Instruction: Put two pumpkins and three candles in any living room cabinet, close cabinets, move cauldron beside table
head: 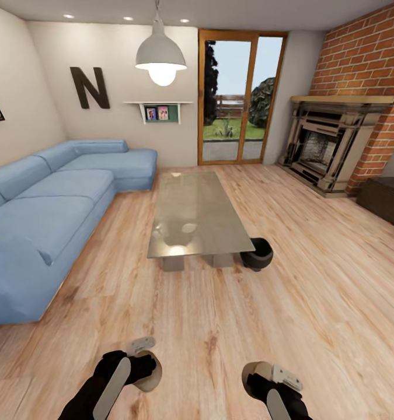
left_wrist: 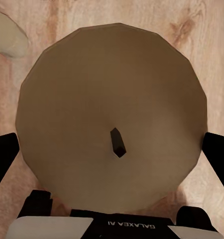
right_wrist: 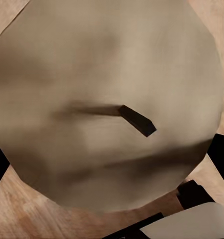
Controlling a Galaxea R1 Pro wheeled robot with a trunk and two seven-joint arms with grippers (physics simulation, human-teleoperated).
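Wood floor [head: 313,303]; cauldron [head: 257,254] mouth up.

arms: matte black | wrist covers: white panels | marking: "GALAXEA AI" lettering | jaws: black

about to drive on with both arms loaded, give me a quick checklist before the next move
1. Left tool holds a candle: ok, a tan disc with a dark wick sits between the black fingers in the left wrist view.
2. Right tool holds a candle: ok, the same kind of disc with a wick lies at its fingers.
3. Cauldron next to the table: ok, it stands on the floor at the glass table's near corner.
4. Dark cabinet closed: cannot tell, just its end is seen at the right edge.
5. Pumpkins stowed: cannot tell.
6. Floor path to the cabinet: ok, bare planks right of the cauldron.
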